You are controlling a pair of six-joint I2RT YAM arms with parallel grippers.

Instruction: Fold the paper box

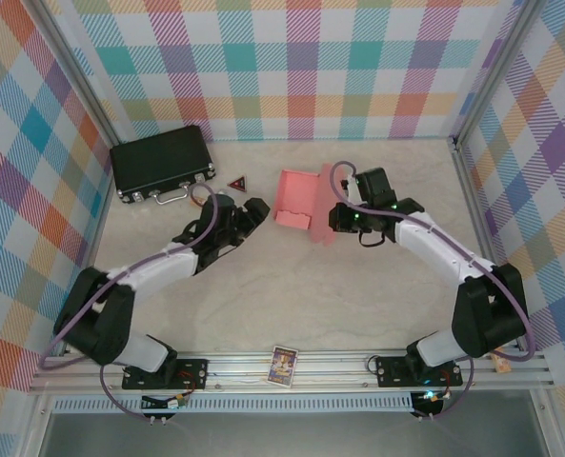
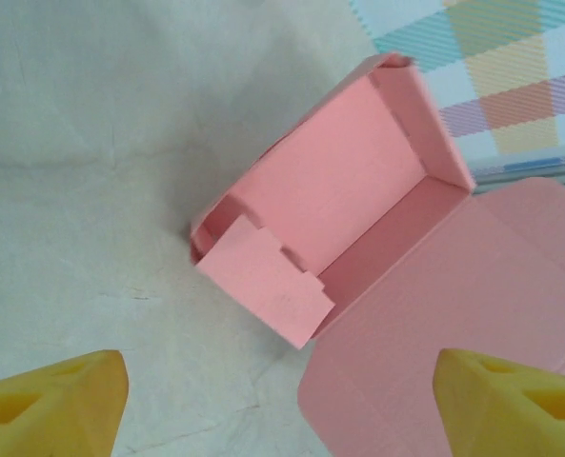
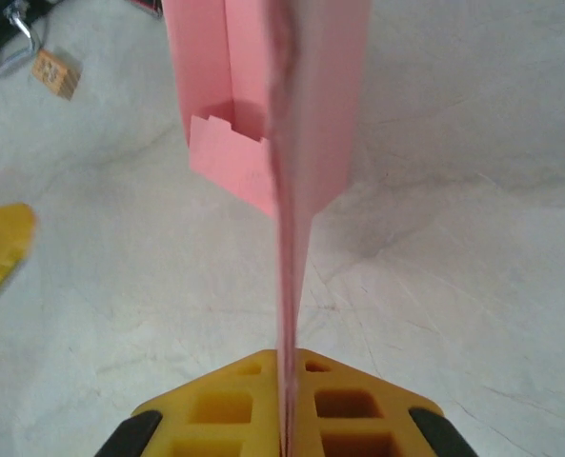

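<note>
The paper box point(image 1: 296, 198) sits toward the back of the table point(image 1: 263, 305), between the two arms; its long axis runs roughly away from the bases. The right gripper point(image 3: 287, 381) is pinched tight on the big lid panel point(image 2: 454, 314), holding it up on edge. The left gripper point(image 2: 282, 400) is spread wide with nothing in it. The open tray and its loose notched end flap point(image 2: 263, 286) lie just ahead of it, so I'd guess that flap is the left arm's job.
</note>
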